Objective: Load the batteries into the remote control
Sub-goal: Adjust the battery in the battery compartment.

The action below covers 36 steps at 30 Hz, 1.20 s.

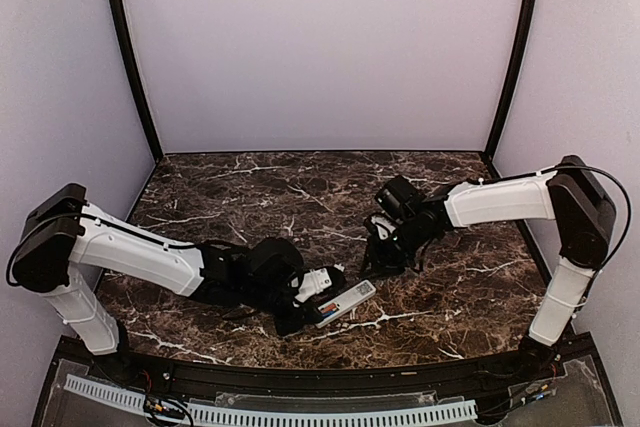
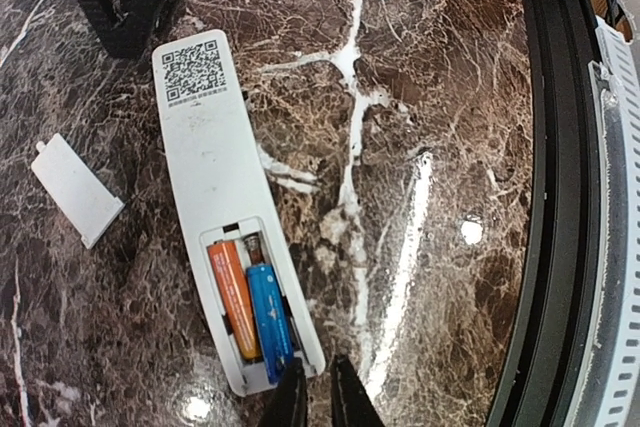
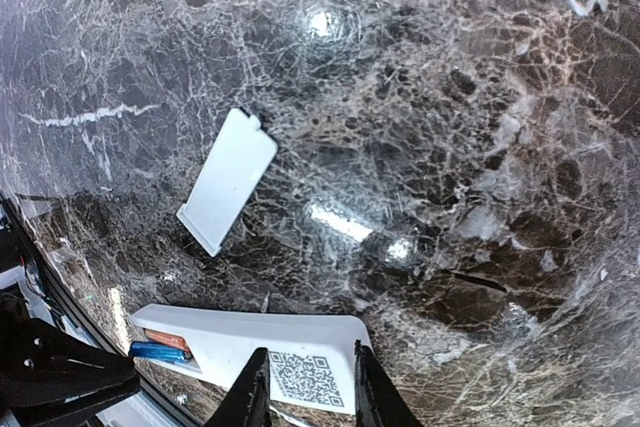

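The white remote control (image 2: 205, 157) lies back-up on the marble, QR label at its far end and battery bay open at its near end. The orange battery (image 2: 233, 297) lies in the bay. The blue battery (image 2: 268, 319) lies beside it, its near end over the bay's rim and a spring showing past its far end. My left gripper (image 2: 318, 362) sits at the remote's near end, jaws a narrow gap apart with nothing between; one finger touches the blue battery's end. My right gripper (image 3: 311, 349) is open over the QR end of the remote (image 3: 270, 337); contact is unclear.
The small flat white cover piece (image 2: 75, 189) lies on the marble beside the remote, also in the right wrist view (image 3: 228, 180). The table's black front rim (image 2: 545, 197) and a white slotted duct (image 2: 620, 247) run close in front of the left gripper. Both arms meet at the remote (image 1: 347, 302).
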### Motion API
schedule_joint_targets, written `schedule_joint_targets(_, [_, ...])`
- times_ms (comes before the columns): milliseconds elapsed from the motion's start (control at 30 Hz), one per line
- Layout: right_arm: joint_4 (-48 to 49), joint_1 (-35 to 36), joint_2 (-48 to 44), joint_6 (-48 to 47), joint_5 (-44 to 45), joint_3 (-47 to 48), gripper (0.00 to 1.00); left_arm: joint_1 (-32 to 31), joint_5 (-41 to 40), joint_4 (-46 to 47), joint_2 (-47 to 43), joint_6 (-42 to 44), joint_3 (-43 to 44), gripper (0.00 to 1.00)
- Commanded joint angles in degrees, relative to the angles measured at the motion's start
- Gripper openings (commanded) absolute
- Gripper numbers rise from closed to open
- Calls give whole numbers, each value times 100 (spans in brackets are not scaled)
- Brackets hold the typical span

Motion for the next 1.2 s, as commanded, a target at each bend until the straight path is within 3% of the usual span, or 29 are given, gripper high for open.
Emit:
schedule_joint_targets(0, [-421, 20, 54, -332, 271, 332, 27, 36, -61, 78, -576, -357, -407, 10])
schedule_joint_targets(67, [-500, 31, -8, -439, 268, 447, 27, 36, -225, 235, -857, -656, -699, 16])
schedule_joint_targets(200, [-167, 226, -345, -500, 29, 302, 29, 32, -589, 862, -1424, -1153, -1469, 45])
schedule_joint_targets(333, [577, 650, -632, -352, -234, -25, 32, -149, -1079, 1879, -1433, -475, -2063, 56])
schedule_joint_targets(500, [1515, 903, -728, 66, -716, -423, 33, -264, -1544, 3216, -798, 138, -2274, 60])
schedule_joint_targets(733, [1766, 921, -806, 190, -770, -643, 34, -368, -1475, 5324, 412, 641, -2598, 66])
schedule_joint_targets(967, [2207, 1052, -1069, 409, -617, -1098, 31, -368, -882, 5939, 786, 306, -2801, 66])
schedule_joint_targets(1167, [2761, 1235, -893, 585, -906, -1258, 30, -368, -1258, 5527, 1005, 7, -2583, 62])
